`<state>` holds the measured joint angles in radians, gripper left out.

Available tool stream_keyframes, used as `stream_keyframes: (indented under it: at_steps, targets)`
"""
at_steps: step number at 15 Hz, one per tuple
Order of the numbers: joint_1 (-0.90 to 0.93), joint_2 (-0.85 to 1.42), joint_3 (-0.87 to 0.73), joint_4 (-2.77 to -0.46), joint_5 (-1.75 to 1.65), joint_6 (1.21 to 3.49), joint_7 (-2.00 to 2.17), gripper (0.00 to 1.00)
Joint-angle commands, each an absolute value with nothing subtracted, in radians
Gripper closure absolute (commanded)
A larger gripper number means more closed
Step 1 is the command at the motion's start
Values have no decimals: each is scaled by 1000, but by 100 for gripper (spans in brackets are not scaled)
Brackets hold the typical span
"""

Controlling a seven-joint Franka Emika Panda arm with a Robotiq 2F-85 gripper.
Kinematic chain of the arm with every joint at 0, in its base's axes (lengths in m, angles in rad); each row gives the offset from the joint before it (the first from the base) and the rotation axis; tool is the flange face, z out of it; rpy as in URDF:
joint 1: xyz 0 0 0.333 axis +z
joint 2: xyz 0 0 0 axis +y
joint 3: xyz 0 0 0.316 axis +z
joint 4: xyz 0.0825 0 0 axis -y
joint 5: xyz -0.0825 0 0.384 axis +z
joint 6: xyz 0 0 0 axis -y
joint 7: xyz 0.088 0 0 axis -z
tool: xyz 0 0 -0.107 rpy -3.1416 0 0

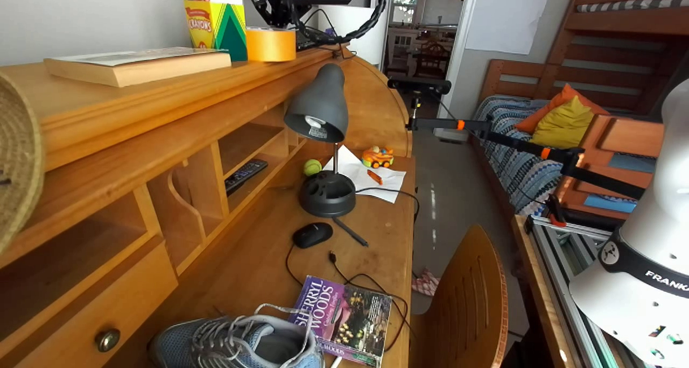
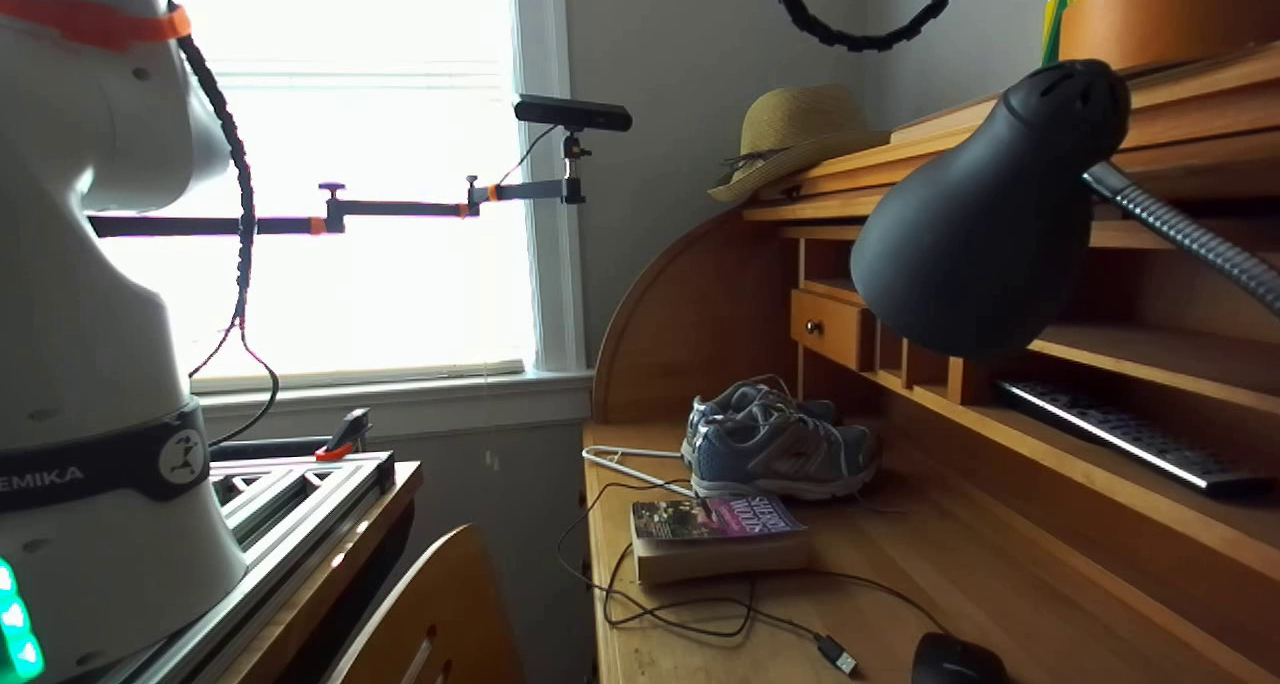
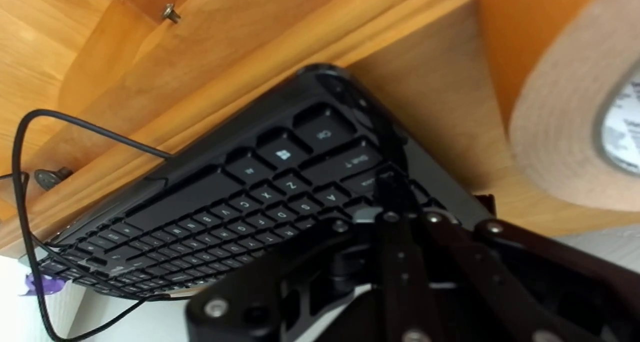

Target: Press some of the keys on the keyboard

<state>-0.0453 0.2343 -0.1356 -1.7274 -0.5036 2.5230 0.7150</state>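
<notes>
Likely key-pressing, with gripper (image 3: 391, 184) clenched empty, perhaps touching Caps Lock edge of black keyboard (image 3: 225, 214). Next: push down, lift.

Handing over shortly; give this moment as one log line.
gripper: shut, at keyboard near Shift key | key contact: unclear | keyboard: atop desk | tape roll: beside keyboard, apart

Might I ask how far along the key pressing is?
Approach looks done: the gripper is at the black keyboard. In hand: its closed fingertips overlap the Caps Lock key in the wrist view; contact is unclear. Left: probably the pressing; none is confirmed.
</notes>
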Motion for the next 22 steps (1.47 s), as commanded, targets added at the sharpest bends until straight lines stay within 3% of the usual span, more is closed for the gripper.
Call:
stream_keyframes:
  at_steps: [1, 22]
  targets:
    - [-27, 246, -157, -1715, -475, 2496, 695, 100]
    - [-25, 245, -212, -1680, -503, 2520, 861, 100]
